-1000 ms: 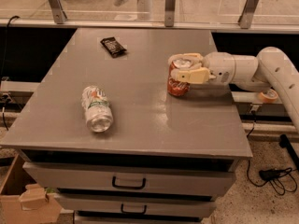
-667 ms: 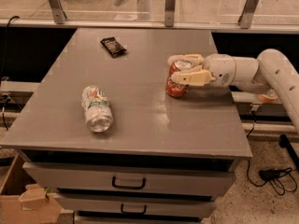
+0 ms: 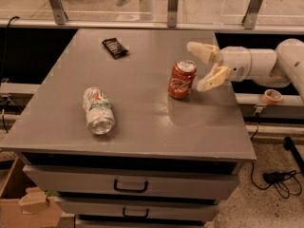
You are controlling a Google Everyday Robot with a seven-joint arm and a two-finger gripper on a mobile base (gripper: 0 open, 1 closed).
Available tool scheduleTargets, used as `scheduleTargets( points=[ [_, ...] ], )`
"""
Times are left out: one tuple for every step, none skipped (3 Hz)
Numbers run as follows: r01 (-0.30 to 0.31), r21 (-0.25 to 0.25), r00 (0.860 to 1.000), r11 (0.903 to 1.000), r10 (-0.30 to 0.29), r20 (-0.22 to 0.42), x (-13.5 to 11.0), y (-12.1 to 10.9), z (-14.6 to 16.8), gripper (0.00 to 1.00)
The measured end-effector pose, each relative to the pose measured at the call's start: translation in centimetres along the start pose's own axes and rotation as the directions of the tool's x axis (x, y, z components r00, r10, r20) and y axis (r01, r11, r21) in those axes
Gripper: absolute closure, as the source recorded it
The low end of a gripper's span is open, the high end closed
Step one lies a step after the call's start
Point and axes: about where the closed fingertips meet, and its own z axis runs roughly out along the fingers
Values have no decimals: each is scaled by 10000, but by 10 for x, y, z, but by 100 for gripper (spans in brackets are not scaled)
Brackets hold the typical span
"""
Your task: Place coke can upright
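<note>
Coke can (image 3: 182, 80) stands on its base on the right half of the counter (image 3: 142, 137), silver top up and white script facing the camera. It seems to lean a touch to the left, though from this angle I cannot be sure the base sits fully flat.

Just to its right is the pincer (image 3: 205, 65), spread wide and holding nothing. One finger reaches out behind the can's top and the other sits low near its right side. Neither looks to be touching the can, and a narrow gap shows at the lower finger.

By my reading the placing itself is all but done, and what remains is getting clear without upsetting it. A light can like this would tip at a small knock. The safe way out is to keep the fingers spread and draw the arm straight back to the right along its own line, with no sweep sideways or downward past the rim.

Farther off, a silver-white can (image 3: 99, 110) lies on its side on the left of the counter, well apart. A dark wrapper (image 3: 115, 47) rests near the far edge. Neither is in the way.
</note>
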Motion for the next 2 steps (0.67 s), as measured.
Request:
scheduleTargets(
  points=[
    [828,587,9936,9948,-779,-824,-44,-11,-32,0],
    [2539,2297,9497,9396,-1972,-2433,-127,-16,-92,0]
  ],
)
